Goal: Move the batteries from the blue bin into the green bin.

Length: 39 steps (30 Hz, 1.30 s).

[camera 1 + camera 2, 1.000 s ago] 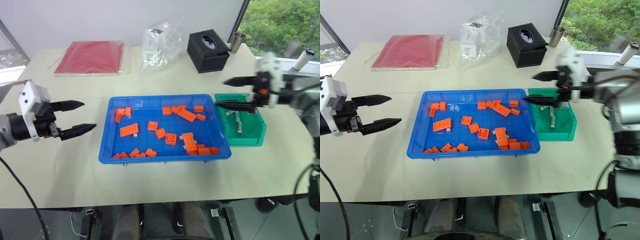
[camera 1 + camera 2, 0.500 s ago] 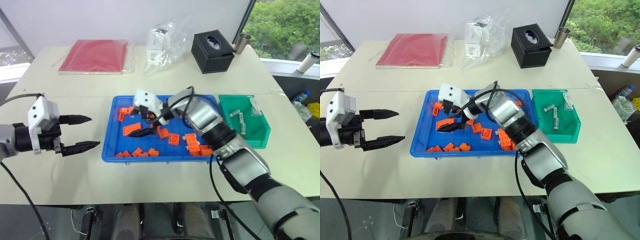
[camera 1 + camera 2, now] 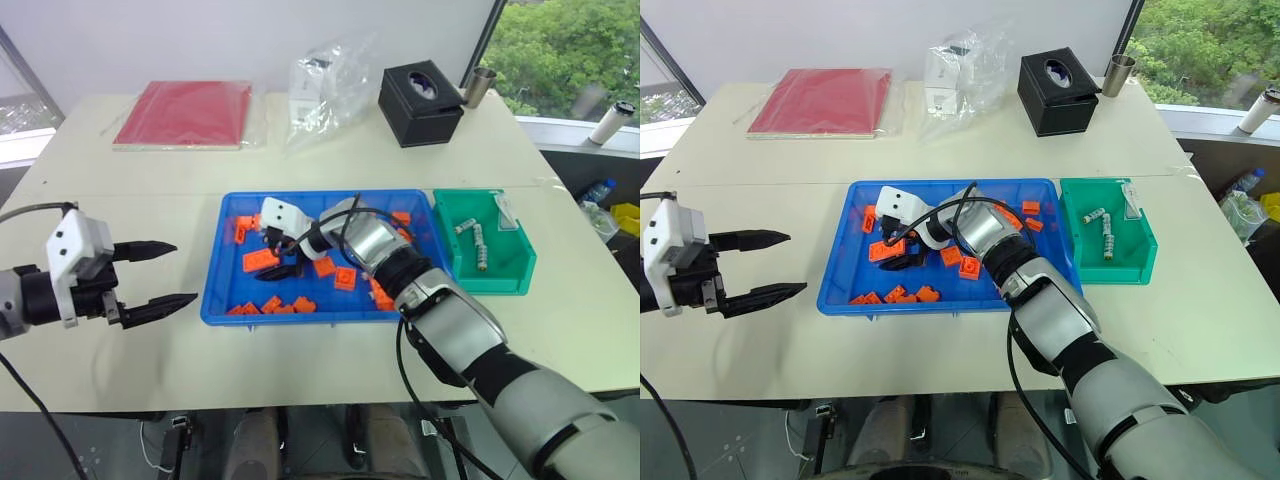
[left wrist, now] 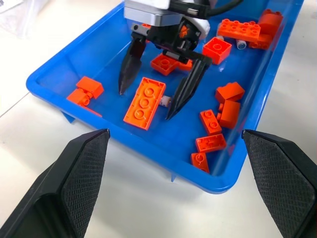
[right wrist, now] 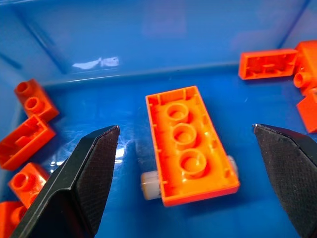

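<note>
The blue bin (image 3: 213,285) lies mid-table, strewn with orange toy bricks. My right gripper (image 3: 262,258) reaches into its left half, open, with one finger on each side of a long orange brick (image 5: 188,148). Under that brick lies a battery (image 5: 148,184), with just its silvery ends poking out; the fingers touch neither. The green bin (image 3: 505,268) stands against the blue bin's right side and holds three batteries (image 3: 481,245). My left gripper (image 3: 185,272) hovers open and empty over the table, left of the blue bin.
At the back of the table are a red folder (image 3: 185,113), a clear plastic bag (image 3: 325,75), a black tissue box (image 3: 420,100) and a metal cup (image 3: 476,85). A small white item (image 3: 505,210) rests in the green bin's far right corner.
My right arm swung from over the green bin across to the blue bin's left half and came down, fingers still open, around the long brick. The left gripper stayed about where it was.
</note>
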Motion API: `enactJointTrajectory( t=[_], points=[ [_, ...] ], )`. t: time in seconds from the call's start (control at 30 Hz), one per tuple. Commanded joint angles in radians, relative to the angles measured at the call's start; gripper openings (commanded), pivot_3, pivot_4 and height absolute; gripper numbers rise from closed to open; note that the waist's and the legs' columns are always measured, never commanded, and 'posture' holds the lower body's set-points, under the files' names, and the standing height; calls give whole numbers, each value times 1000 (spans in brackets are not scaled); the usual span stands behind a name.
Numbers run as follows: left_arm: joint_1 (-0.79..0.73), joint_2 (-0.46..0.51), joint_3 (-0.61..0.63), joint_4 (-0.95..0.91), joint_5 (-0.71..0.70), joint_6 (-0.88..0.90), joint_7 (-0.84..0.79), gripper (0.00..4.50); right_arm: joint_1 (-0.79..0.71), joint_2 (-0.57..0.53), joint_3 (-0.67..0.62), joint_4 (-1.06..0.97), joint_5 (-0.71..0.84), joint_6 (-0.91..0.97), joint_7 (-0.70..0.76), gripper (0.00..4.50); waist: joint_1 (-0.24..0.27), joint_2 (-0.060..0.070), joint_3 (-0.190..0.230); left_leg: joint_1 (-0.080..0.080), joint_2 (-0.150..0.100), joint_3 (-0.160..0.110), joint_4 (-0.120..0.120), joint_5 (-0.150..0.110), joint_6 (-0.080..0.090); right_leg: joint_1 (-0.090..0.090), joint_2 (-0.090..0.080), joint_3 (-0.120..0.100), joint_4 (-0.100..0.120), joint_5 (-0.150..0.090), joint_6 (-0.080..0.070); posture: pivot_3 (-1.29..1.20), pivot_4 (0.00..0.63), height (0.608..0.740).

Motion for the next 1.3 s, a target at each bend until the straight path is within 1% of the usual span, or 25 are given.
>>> enactJointTrajectory(
  t=[0.03, 0.2, 0.33, 0.37, 0.43, 0.53, 0.77, 0.9, 1.07, 1.17, 1.3],
  points=[
    [-18, 6, 27, -18, -22, 6, 13, 4500, -12, 0, -15, -6, -16, -30, 42, 4439, -1, 0, 0, 0, 0, 0, 0, 0, 0, 0, 0, 0, 0, 0, 0, 0, 150, 736],
    [-50, 14, 3, -3, -20, 4, 16, 4500, 10, -13, -6, -6, -47, -42, 73, 4439, -1, 0, 0, 0, 0, 0, 0, 0, 0, 0, 0, 0, 0, 0, 0, 0, 150, 736],
    [-80, 15, -20, 8, -15, 5, 17, 4500, 3, -5, -41, 5, -44, -28, 45, 4439, -1, 0, 0, 0, 0, 0, 0, 0, 0, 0, 0, 0, 0, 0, 0, 0, 150, 736],
    [-87, 14, -25, 10, -13, 5, 17, 4500, 1, -4, -46, 6, -43, -30, 40, 4219, -1, 0, 0, 0, 0, 0, 0, 0, 0, 0, 0, 0, 0, 0, 0, 0, 150, 736],
    [-101, 15, -34, 15, -12, 5, 18, 4500, 1, -3, -50, 5, -46, -33, 39, 3560, -1, 0, 0, 0, 0, 0, 0, 0, 0, 0, 0, 0, 0, 0, 0, 0, 150, 736],
    [-119, 18, -44, 22, -13, 7, 18, 4500, 7, -8, -45, -4, -56, -33, 48, 2234, -1, 0, 0, 0, 0, 0, 0, 0, 0, 0, 0, 0, 0, 0, 0, 0, 150, 736],
    [-142, 18, -57, 30, -11, 9, 15, 4500, 30, -29, -48, -54, -57, -12, 87, 2234, -1, 0, 0, 0, 0, 0, 0, 0, 0, 0, 0, 0, 0, 0, 0, 0, 150, 736],
    [-161, 17, -77, 33, -19, 14, 17, 4500, 25, -71, -76, -137, -42, 26, 95, 2234, 1, 0, 0, 0, 0, 0, 0, 0, 0, 0, 0, 0, 0, 0, 0, 0, 150, 736],
    [-219, -5, -142, 55, -18, 11, 21, 4500, 35, -199, -138, -386, 11, 187, 141, 2234, 5, 0, 0, 0, 0, 0, 0, 0, 0, 0, 0, 0, 0, 0, 0, 0, 150, 736],
    [-282, -32, -214, 74, -10, 5, 28, 4500, 50, -312, -210, -554, 57, 327, 143, 2234, 9, 0, 0, 0, -1, 0, 0, 0, 0, 0, 0, 0, 0, 0, 0, 0, 150, 736],
    [-362, -57, -287, 113, 4, -6, 15, 4500, 104, -483, -287, -704, 66, 418, 115, 2234, 9, 0, 0, 0, -1, 0, 0, 0, 0, 1, 0, 0, 0, 0, 0, 0, 150, 736]
  ],
)
